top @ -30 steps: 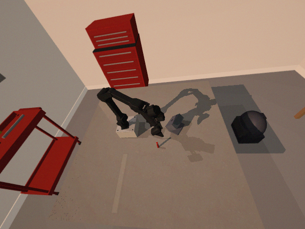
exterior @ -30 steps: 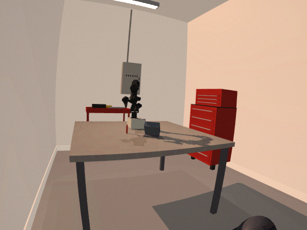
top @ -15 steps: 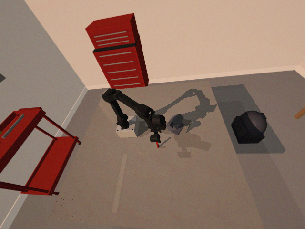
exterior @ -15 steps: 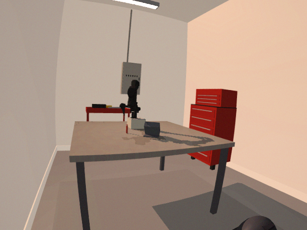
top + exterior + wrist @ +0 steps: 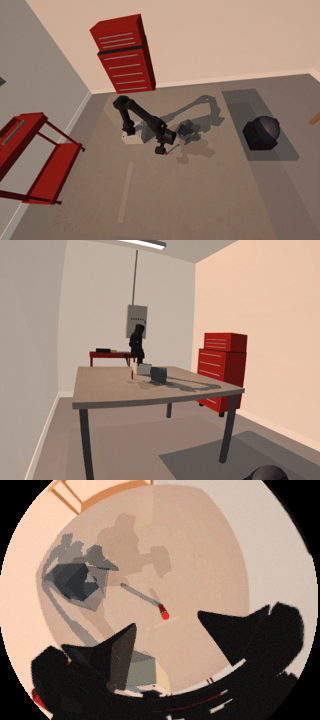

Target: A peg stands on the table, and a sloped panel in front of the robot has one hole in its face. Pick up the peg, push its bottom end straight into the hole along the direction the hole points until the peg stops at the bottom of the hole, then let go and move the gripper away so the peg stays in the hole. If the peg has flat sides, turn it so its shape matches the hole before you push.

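Fingers (image 5: 162, 149) (image 5: 133, 360), wide open and empty, should be centred over the upright red peg (image 5: 165, 152) (image 5: 132, 374) (image 5: 164, 612) and lowered straight, so that it is not tipped before being gripped.

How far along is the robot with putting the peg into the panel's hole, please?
Nothing is finished: the red peg stands on the table, outside the dark panel. The open gripper hovers above it, apparently lining up. Grasping, inserting and releasing remain.
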